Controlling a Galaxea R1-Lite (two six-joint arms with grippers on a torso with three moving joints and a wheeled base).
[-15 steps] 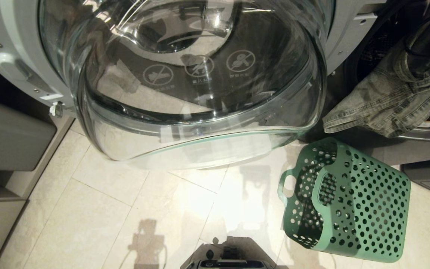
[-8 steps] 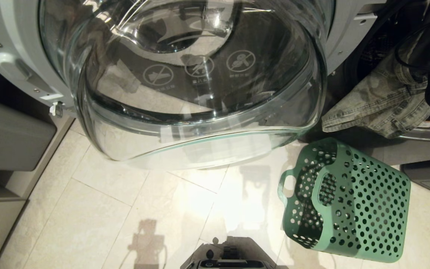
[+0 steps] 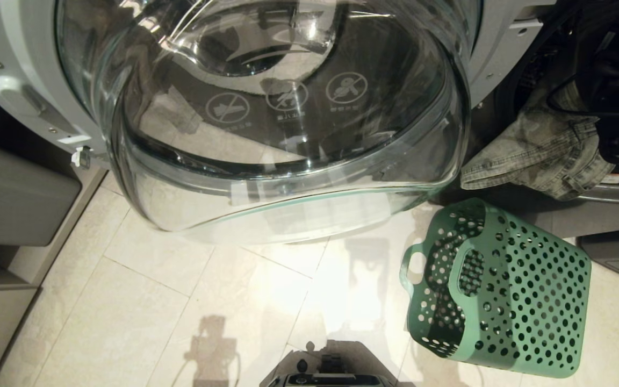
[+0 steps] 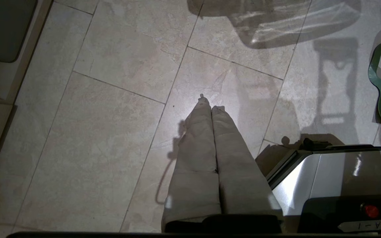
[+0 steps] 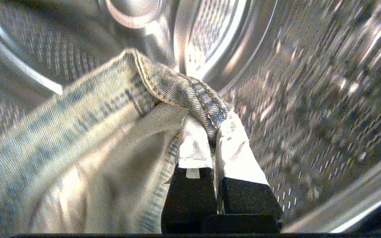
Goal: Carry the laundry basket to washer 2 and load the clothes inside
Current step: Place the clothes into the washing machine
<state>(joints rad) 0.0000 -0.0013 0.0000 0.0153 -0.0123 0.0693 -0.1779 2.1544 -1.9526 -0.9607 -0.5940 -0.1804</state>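
- Pale floor tiles (image 3: 143,301) are stretching out below the washer's open glass door (image 3: 288,134).
- Inside the perforated steel drum (image 5: 326,99), the right gripper (image 5: 213,132) is pinching a seamed fold of the clothes (image 5: 78,132), fingers clamped tight.
- The denim is draping over washer 2 (image 3: 508,64) at its opening lip.
- The laundry basket (image 3: 503,290) is sitting tipped on the floor just below.
- The left gripper (image 4: 211,107) is hanging closed over the tiles, holding nothing.
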